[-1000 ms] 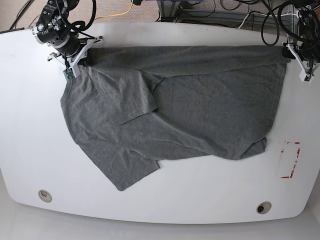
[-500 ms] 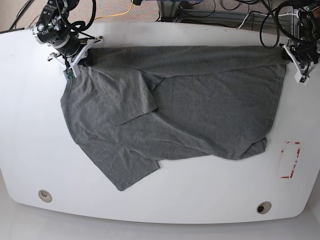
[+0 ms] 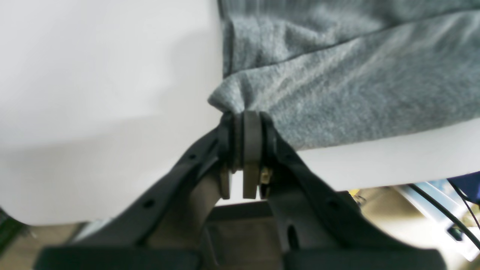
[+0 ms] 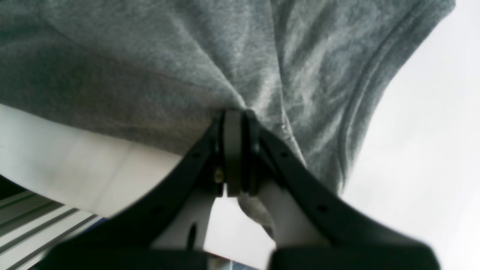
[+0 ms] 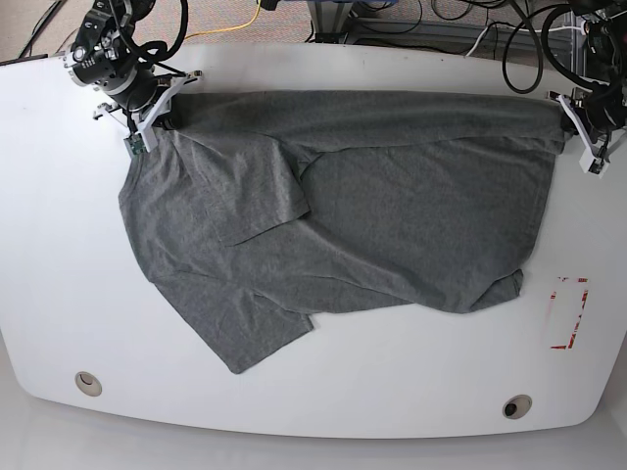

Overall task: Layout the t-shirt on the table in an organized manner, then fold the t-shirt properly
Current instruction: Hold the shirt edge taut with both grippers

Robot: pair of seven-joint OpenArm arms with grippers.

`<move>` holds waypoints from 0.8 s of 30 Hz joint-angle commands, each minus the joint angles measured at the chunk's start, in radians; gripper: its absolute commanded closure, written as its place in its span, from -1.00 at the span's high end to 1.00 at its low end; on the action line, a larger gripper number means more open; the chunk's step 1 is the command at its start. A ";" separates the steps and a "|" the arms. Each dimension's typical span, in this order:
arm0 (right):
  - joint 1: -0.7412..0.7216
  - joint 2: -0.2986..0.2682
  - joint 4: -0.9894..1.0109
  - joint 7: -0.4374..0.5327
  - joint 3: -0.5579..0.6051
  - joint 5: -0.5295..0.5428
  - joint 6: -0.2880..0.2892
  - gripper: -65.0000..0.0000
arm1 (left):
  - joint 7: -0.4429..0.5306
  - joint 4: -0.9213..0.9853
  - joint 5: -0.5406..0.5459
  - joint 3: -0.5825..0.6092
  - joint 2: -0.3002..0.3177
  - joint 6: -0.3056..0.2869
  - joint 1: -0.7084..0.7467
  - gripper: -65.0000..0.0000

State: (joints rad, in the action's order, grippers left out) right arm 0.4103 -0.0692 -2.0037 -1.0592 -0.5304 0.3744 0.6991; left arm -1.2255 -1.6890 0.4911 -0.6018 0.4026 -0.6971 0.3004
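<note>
Nearest us on the table (image 5: 323, 401) we see two round grommet holes (image 5: 88, 382) and a red tape rectangle (image 5: 566, 313). The t-shirt (image 5: 333, 225) lies spread across the middle, one sleeve folded over; we read no print or writing on it. At the far edge our left gripper (image 3: 243, 123) pinches one corner, and our right gripper (image 4: 234, 120) is clamped on the other.

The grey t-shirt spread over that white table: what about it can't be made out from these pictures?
- Base view: the heather-grey knit t-shirt is folded over itself, so the layers beneath stay hidden.
- Left wrist view: the left gripper covers the pinched edge; the frame crops the rest.
- Right wrist view: the right gripper hides its pinched fabric; parts are blurred.
- The glossy white table under the cloth is unseen.
</note>
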 commanded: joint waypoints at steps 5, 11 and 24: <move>-0.004 -0.010 -0.016 0.014 -0.004 0.013 -0.001 -1.00 | 0.006 -0.093 0.002 -0.010 0.020 -0.001 0.021 -0.94; -0.004 -0.010 -0.016 0.014 -0.004 0.013 -0.001 -1.00 | 0.006 -0.127 0.001 -0.008 0.022 -0.001 0.023 -0.93; -0.026 -0.010 -0.016 0.014 -0.003 0.013 -0.001 -1.00 | 0.008 -0.144 -0.002 -0.004 0.025 -0.001 0.012 -0.93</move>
State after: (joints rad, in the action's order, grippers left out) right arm 0.4011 -0.0692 -2.0033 -1.0603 -0.5304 0.3740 0.6994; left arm -1.2304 -1.8099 0.4870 -0.6010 0.4053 -0.6975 0.3233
